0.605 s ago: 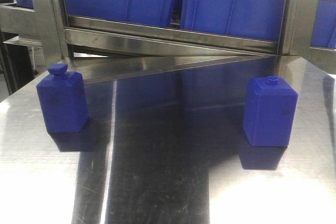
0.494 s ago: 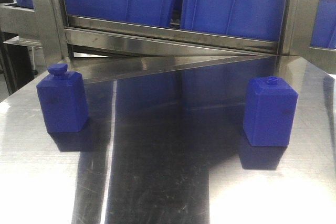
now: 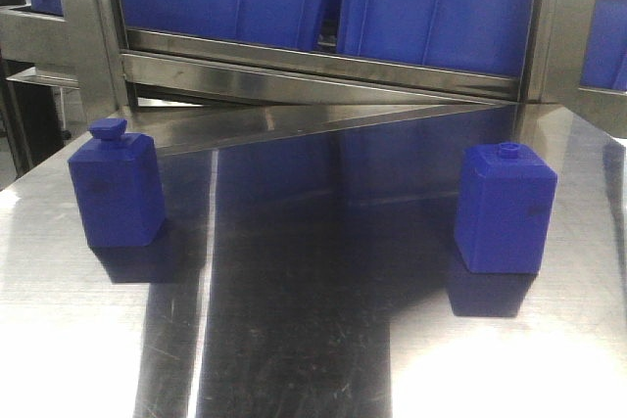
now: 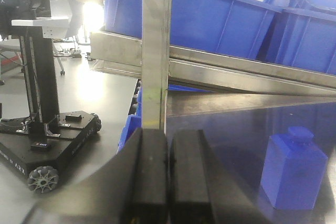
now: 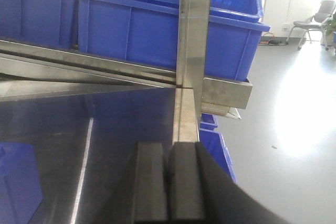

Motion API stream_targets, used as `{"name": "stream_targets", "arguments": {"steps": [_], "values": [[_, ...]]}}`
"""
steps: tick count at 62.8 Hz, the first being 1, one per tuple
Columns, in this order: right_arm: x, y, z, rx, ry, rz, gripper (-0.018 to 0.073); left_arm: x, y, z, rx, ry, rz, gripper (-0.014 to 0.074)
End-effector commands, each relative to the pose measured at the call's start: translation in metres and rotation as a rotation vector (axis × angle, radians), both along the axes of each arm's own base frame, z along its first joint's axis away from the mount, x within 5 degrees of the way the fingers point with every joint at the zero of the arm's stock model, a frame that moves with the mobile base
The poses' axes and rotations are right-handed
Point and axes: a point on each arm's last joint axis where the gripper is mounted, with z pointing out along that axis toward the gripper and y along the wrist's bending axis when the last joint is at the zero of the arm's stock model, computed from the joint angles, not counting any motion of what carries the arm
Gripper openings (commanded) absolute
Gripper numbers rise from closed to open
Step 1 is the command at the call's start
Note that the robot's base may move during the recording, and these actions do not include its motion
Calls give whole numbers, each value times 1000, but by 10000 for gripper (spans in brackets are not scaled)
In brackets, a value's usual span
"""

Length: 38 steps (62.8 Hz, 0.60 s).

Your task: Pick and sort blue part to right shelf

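At the bottom edge of each wrist view, the right fingers [image 5: 149, 182] and the left fingers [image 4: 149, 171] are pressed together with no gap, and both pairs hold nothing. Neither pair is near a block.

The blue part [image 3: 505, 208], the one with the low round nub, stands upright on the right side of the tabletop [image 3: 294, 340]. It is well apart from the other blue block [image 3: 116, 188], which has a broader cap and stands on the left. In the right wrist view I see only a blue corner at the lower left, and I think it is this part.

I judge that the step in hand is the reach, and I would use the right arm. First I open the fingers wide, before going down. I turn the wrist so the pads meet two flat faces, not the bevelled edges, and I close below the sloped shoulders. The steel looks slick, so both pads should touch together, otherwise the part may slide or tip. Then I lift straight up, high enough to pass the front rail of the right shelf [image 3: 441, 80], and release over a blue bin [image 3: 431, 7].
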Motion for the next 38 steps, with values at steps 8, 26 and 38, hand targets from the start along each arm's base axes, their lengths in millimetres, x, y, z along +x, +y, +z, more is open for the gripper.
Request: {"name": "stream_targets", "arguments": {"steps": [8, 26, 38], "values": [[-7, 0, 44, -3, -65, -1, 53, -1, 0, 1, -18, -76, 4, 124], [12, 1, 75, -5, 234, 16, 53, -1, 0, 1, -18, -76, 4, 124], [40, 1, 104, 6, 314, 19, 53, -1, 0, 1, -18, -76, 4, 124]]}}
